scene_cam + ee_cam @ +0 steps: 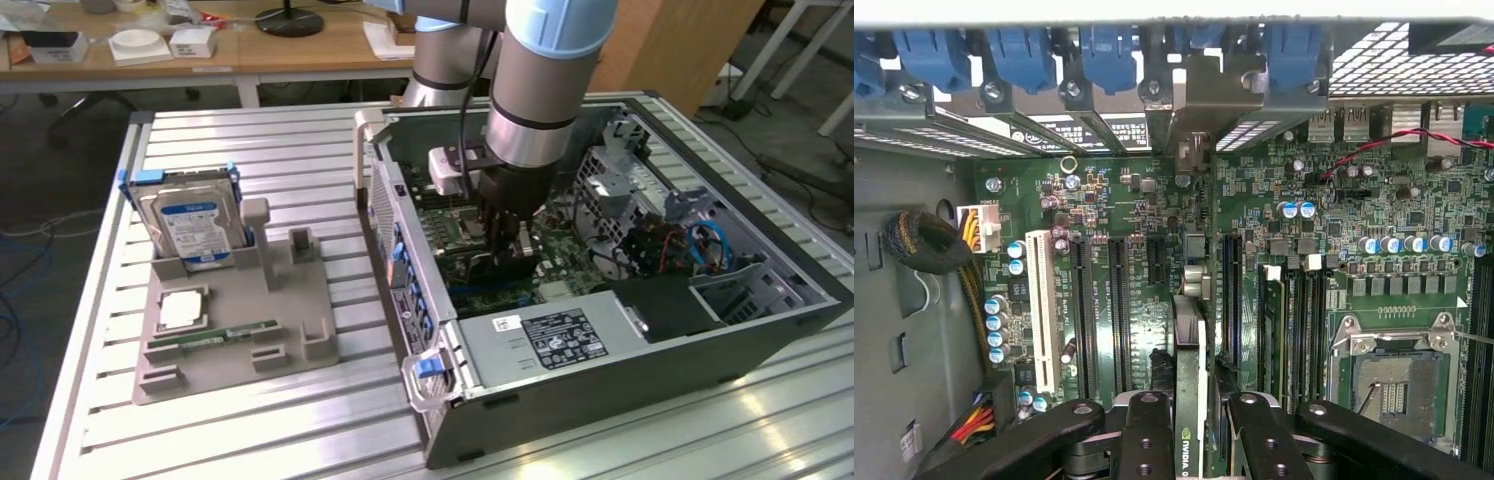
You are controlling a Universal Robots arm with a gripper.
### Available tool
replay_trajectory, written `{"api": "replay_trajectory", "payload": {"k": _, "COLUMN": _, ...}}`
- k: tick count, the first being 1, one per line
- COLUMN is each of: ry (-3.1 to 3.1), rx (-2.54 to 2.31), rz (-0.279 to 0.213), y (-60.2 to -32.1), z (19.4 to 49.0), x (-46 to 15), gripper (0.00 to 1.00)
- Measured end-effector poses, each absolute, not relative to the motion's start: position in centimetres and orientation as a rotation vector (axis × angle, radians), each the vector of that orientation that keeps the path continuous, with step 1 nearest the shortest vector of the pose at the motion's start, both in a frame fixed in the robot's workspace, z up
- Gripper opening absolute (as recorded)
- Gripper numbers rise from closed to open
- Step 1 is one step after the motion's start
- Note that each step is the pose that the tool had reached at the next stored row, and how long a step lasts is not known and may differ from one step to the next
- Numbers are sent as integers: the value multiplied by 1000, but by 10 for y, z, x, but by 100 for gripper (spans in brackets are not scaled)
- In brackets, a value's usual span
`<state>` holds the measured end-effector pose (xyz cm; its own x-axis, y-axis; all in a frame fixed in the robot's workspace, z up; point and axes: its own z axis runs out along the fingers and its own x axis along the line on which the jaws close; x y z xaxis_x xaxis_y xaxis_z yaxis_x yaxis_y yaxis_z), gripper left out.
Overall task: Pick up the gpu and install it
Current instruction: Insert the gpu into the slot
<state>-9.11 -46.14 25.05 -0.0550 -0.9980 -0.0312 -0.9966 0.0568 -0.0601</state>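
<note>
Green gpu [1189,345] edge-on, partly behind gripper [1199,420]

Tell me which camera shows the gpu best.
The wrist view: the gpu stands edge-on between the fingers, over the motherboard. In the exterior view the arm and fingers hide most of it inside the case.

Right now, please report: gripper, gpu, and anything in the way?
Arm's gripper shut on gpu. Card held edge-on above motherboard, inside open case. Nothing seen lying across the slots beside it.
</note>
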Motion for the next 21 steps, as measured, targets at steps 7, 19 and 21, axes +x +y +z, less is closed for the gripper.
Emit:
{"api": "replay_trajectory", "payload": {"k": 7, "ry": 2236, "rx": -2114, "rz": -34, "y": -460, "z": 252, "x": -92, "gripper": 26}}
{"api": "replay_trajectory", "payload": {"k": 19, "ry": 2236, "rx": -2114, "rz": -34, "y": -461, "z": 247, "x": -95, "gripper": 26}}
{"api": "replay_trajectory", "payload": {"k": 21, "ry": 2238, "rx": -2116, "rz": -35, "y": -460, "z": 245, "x": -95, "gripper": 26}}
